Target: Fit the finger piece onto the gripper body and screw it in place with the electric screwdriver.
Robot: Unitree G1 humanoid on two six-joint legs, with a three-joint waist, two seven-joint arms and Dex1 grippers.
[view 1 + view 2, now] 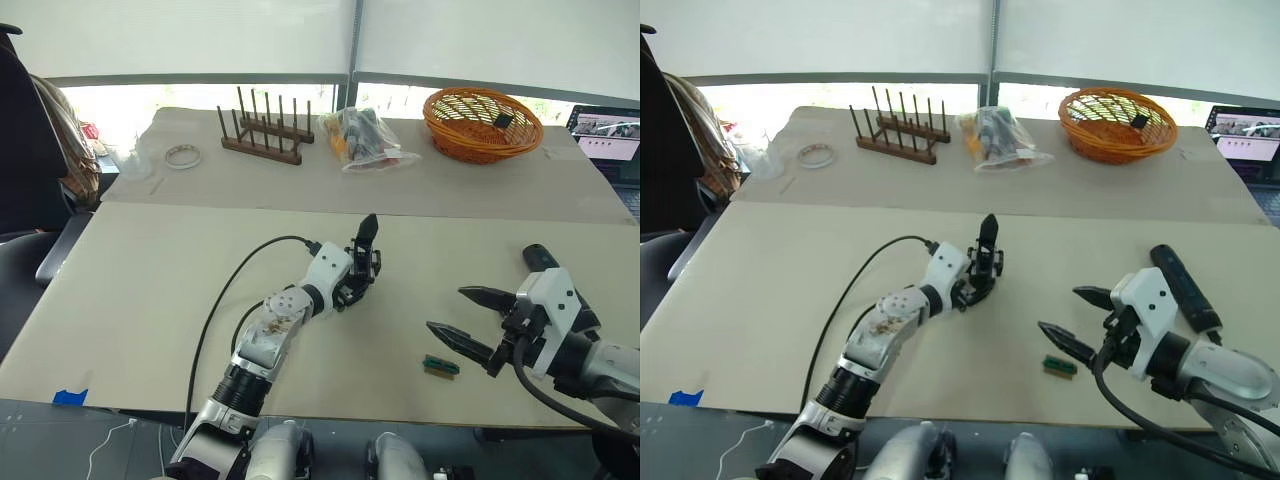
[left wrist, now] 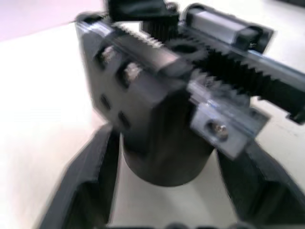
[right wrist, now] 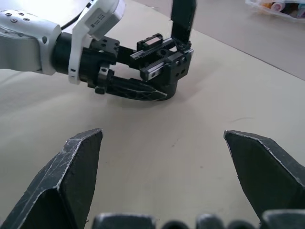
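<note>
On a beige table, the left gripper is opening around the gripper body, its two black fingers on either side of the round base of the small black mechanism near the middle of the work surface. One pointed black finger piece stands upright from the top of the body. From the left wrist, the body's toothed rack and a silver bracket with a screw head sit between the gripper's fingers.

To the right, the right gripper hovers well above the table with its fingers spread wide, holding nothing. A small green block lies on the table just beside its lower fingertip. A long black tool lies on the table close behind the right wrist.

At the back of the table stand a wooden peg rack, a clear bag of items, an orange wicker basket and a roll of tape.
</note>
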